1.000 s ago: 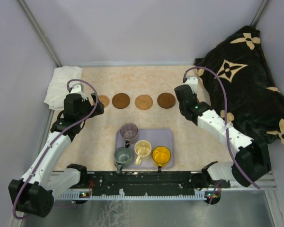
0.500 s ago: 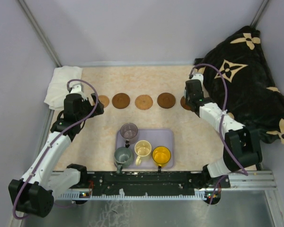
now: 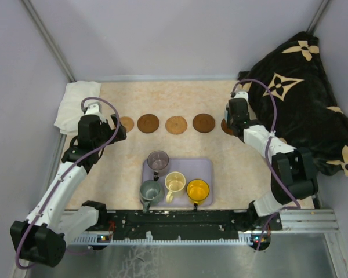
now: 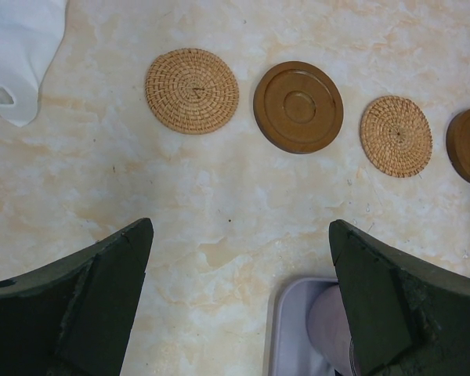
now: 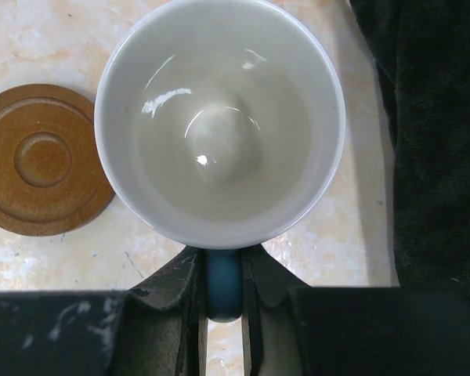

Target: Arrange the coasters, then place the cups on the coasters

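Though the top view hid the white cup (image 5: 219, 117), your wrist view showed right fingers (image 5: 184, 294) gripping its blue handle (image 5: 223, 286); left fingers (image 4: 102, 290) stood wide apart.

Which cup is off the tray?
The white cup with the blue handle, pinched by that handle in the right gripper. The purple, cream, yellow and green ones stand on the tray.
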`<state>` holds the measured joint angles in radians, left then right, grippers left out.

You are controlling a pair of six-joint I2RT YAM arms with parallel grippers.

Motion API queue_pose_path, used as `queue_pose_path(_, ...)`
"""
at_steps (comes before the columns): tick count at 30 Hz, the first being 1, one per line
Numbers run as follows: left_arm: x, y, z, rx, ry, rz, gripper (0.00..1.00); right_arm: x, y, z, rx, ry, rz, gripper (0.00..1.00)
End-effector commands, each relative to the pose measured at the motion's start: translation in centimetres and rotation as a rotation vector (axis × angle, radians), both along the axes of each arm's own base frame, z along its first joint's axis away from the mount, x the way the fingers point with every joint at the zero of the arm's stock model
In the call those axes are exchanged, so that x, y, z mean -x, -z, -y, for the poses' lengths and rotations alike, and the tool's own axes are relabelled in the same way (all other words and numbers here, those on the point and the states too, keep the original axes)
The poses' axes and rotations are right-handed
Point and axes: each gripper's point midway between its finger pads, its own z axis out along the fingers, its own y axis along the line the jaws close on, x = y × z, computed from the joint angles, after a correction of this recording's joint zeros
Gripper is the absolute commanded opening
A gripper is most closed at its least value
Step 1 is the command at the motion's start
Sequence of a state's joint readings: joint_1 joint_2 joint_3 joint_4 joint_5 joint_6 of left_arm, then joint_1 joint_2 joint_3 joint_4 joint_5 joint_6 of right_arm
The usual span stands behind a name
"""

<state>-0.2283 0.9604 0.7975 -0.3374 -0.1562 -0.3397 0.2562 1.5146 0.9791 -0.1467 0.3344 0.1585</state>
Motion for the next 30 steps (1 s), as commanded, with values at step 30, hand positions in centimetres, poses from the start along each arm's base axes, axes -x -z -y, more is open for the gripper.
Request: queue_pose_path(30,-0.1,-0.5,-0.4,-0.012,-0.012,0.014,0.99,-1.9,-0.6,1.5,-0.020,0.070,0.084,0.00)
